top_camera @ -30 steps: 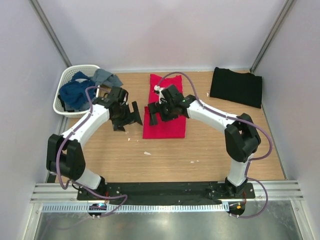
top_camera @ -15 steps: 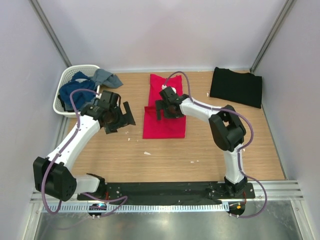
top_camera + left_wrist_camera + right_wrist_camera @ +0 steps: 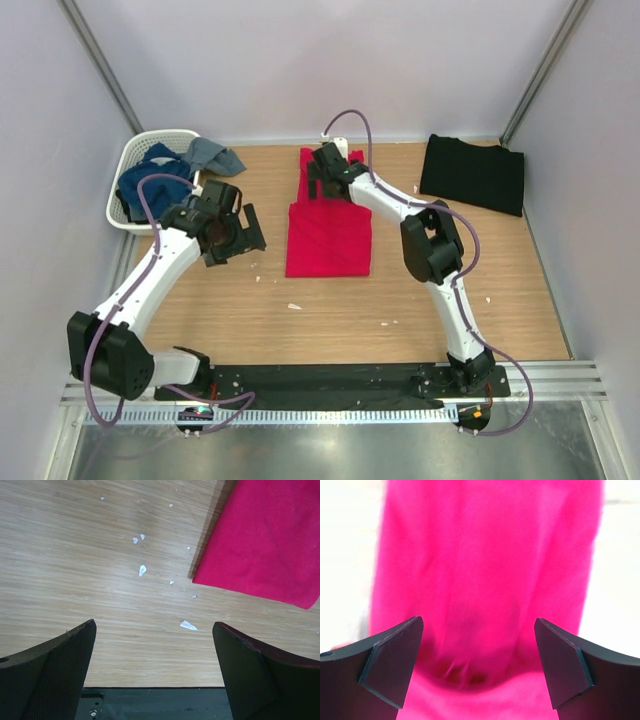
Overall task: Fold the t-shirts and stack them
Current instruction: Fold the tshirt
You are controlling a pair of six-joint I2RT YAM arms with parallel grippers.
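The red t-shirt (image 3: 328, 238) lies partly folded at the table's middle, a narrower strip reaching toward the back. My right gripper (image 3: 322, 183) hovers open over that far strip; in the right wrist view red cloth (image 3: 485, 555) fills the space between the open fingers, blurred. My left gripper (image 3: 250, 232) is open and empty, left of the shirt, over bare wood; the shirt's corner (image 3: 265, 540) shows at the upper right of the left wrist view. The black t-shirt (image 3: 472, 173) lies folded at the back right.
A white lattice basket (image 3: 131, 168) with blue and grey clothes stands at the back left. Small white scraps (image 3: 142, 570) lie on the wood table (image 3: 330, 310) near the left gripper. Grey walls close the sides and back.
My right gripper has moved from the shirt's middle toward the back over the narrow strip. My left gripper has drawn back to the left, away from the shirt.
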